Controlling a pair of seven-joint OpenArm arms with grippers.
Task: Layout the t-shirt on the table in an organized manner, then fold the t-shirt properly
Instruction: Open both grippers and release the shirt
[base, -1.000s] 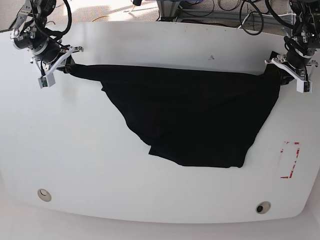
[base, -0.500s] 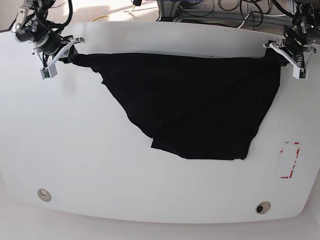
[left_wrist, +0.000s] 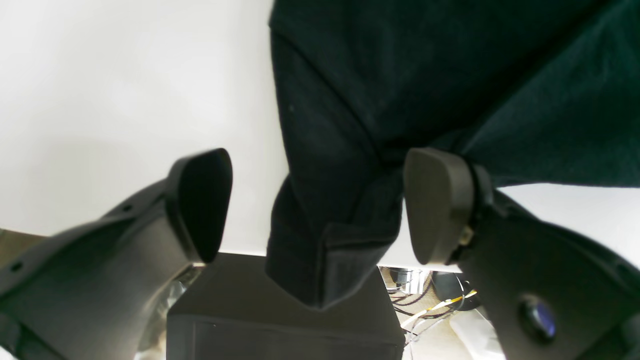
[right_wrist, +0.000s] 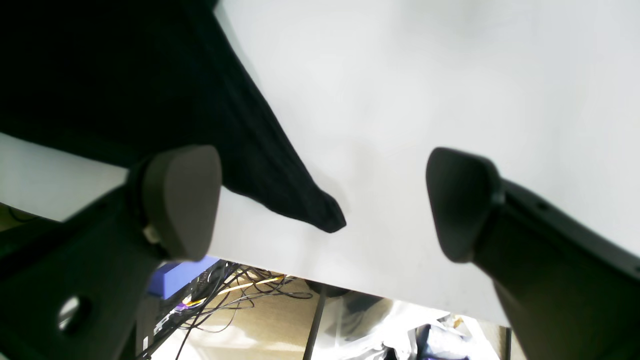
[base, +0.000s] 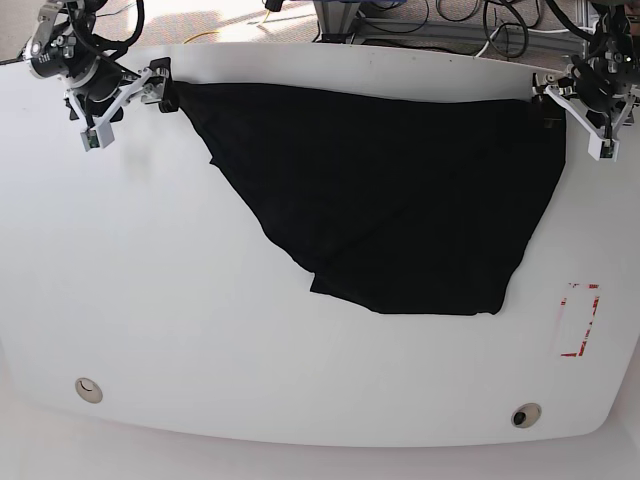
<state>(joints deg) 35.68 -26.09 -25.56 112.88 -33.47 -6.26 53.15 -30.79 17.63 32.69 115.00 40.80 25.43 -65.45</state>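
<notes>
Base view | left gripper (left_wrist: 315, 205) and right gripper (right_wrist: 325, 200) standing spread, gripping nothing | t-shirt (base: 400, 200) corners lying between jaws, resting stretched along table (base: 200, 330) far edge for flattening.

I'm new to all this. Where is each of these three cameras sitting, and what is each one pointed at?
Base view: high above, looking down on the white table, the black t-shirt and both arms at the far corners.
Left wrist view: on the left arm, looking past the open left tool at a bunched shirt corner at the table's edge.
Right wrist view: on the right arm, looking past the open right tool at a pointed shirt tip lying on the table.
Shared: all three show the shirt and table.
</notes>
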